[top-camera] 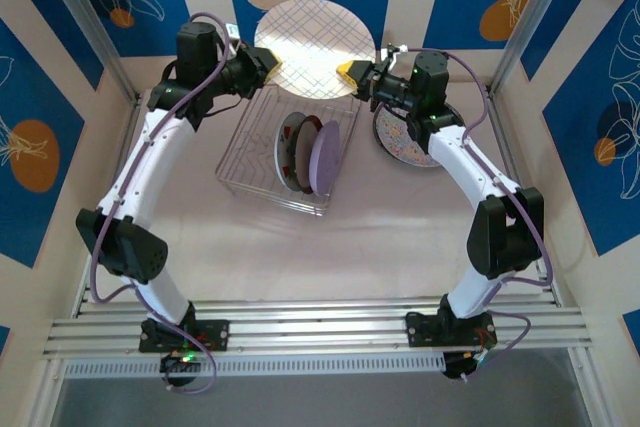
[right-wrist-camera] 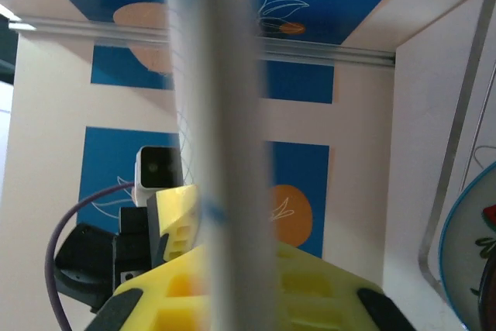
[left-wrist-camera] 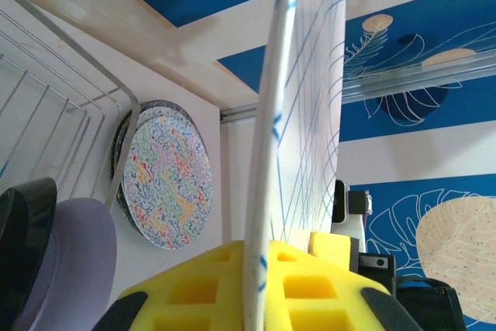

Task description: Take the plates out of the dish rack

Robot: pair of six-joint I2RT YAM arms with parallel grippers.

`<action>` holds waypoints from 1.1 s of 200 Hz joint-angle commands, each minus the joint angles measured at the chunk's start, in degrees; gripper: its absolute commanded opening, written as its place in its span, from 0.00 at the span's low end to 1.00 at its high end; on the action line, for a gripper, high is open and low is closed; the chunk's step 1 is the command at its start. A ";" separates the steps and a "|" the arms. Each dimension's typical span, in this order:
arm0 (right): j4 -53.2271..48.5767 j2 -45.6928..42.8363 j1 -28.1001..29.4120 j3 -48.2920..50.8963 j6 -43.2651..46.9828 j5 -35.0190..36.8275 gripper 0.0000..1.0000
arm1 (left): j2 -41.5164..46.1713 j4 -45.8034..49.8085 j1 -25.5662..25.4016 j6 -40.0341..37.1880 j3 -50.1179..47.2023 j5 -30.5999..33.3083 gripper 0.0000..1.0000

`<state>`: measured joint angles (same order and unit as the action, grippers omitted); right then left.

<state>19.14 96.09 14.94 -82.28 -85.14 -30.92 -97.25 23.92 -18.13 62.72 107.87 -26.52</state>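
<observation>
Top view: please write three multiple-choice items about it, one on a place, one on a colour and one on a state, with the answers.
1. Where is the multicoloured plate in relation to the rack?
A. inside it
B. on the table, to its right
C. leaning on its left side

2. What colour is the rightmost plate standing in the rack?
A. lilac
B. green
C. orange

3. How is the grid plate held?
A. by one gripper alone
B. by both grippers
C. by none; it lies flat in the rack

Answers:
1 B: it lies flat outside the wire, partly under the right arm.
2 A: its broad face is pale purple.
3 B: the left gripper and the right gripper are each shut on opposite sides of its rim, above the rack's far edge.
</observation>
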 commanded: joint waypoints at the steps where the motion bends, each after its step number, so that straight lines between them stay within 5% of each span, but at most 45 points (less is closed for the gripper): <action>1: -0.33 -1.69 -0.06 -0.28 3.41 1.68 0.02 | 1.19 -4.33 -0.68 -0.72 0.49 -1.24 0.17; 44: -0.42 -3.60 -1.29 0.78 3.49 2.71 0.00 | 2.18 -2.15 -0.68 -2.35 0.75 0.31 0.61; 70: -0.80 -4.50 -3.01 1.01 3.72 2.28 0.00 | 2.94 -0.41 -0.68 -3.79 0.67 1.43 0.74; 121: -4.94 -7.32 -8.19 1.05 6.74 0.99 0.00 | 3.65 3.04 -0.66 -6.67 1.93 2.97 0.82; 220: -8.17 -15.14 -21.65 14.51 9.53 9.23 0.00 | 8.26 14.24 -2.00 -26.87 3.85 12.97 0.86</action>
<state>10.52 83.37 -4.47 -70.43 -77.54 -25.21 -92.27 35.35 -19.51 43.90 111.39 -17.23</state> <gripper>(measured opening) 0.104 0.854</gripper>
